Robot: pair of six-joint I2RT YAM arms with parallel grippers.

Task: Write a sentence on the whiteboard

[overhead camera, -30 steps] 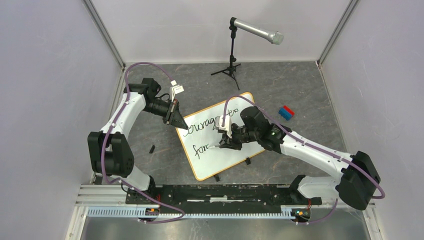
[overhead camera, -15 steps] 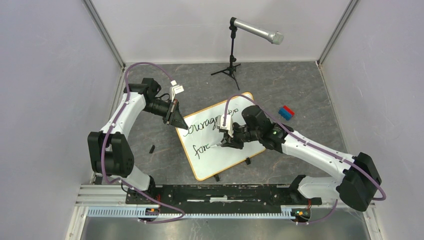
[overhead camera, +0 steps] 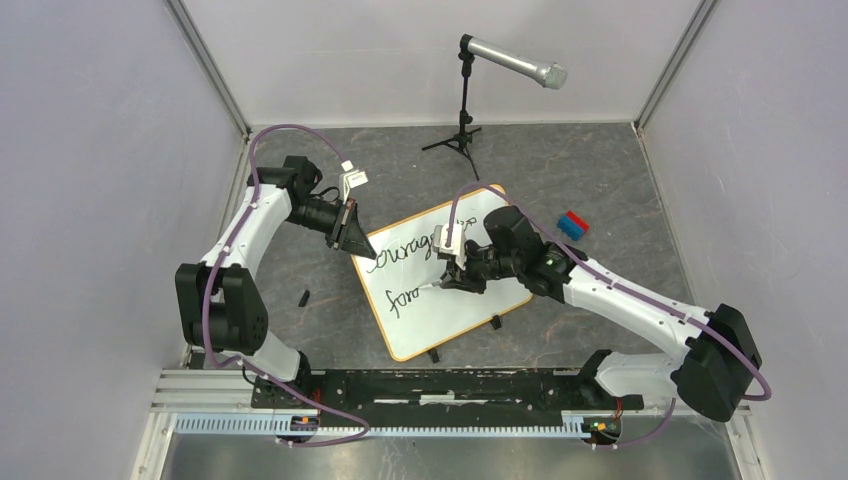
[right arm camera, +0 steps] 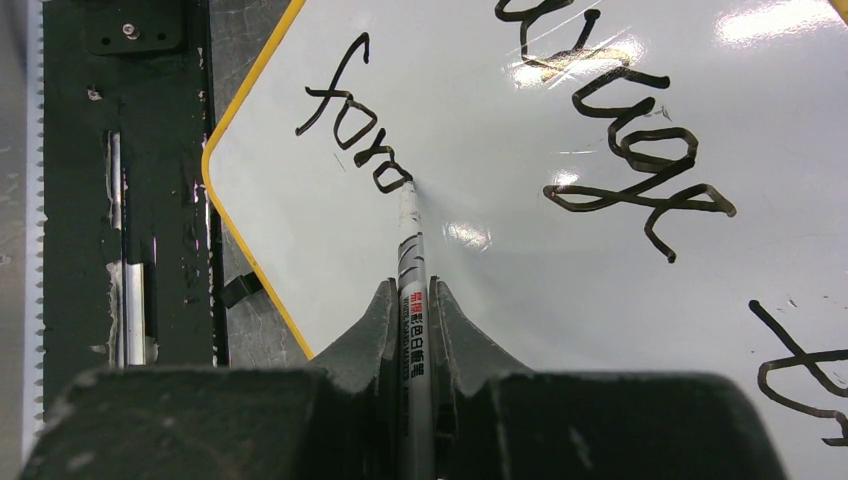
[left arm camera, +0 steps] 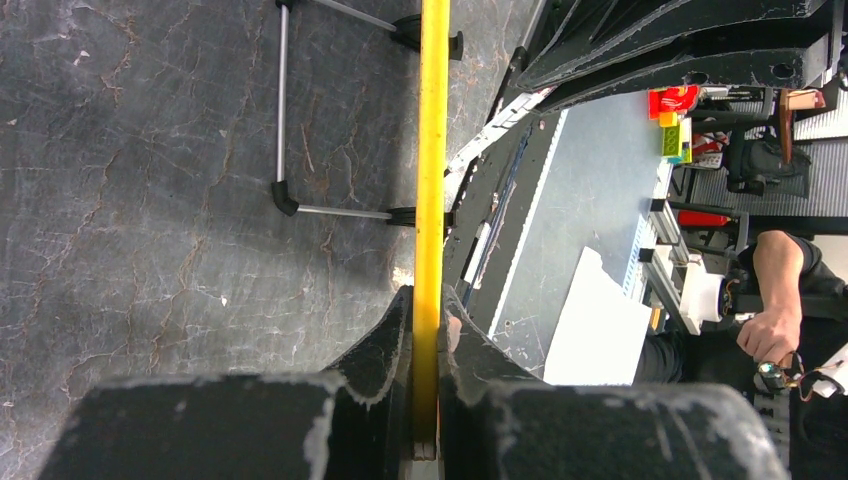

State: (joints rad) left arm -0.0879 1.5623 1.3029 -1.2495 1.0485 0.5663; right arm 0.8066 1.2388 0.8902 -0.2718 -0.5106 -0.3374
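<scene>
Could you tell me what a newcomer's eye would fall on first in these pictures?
The whiteboard lying askew mid-table draws the eye, with the sentence in black cursive across it. The right gripper is shut on a marker whose tip touches the second line, while the left gripper clamps the board's orange rim at its far-left corner. A microphone on a stand sits behind.
</scene>
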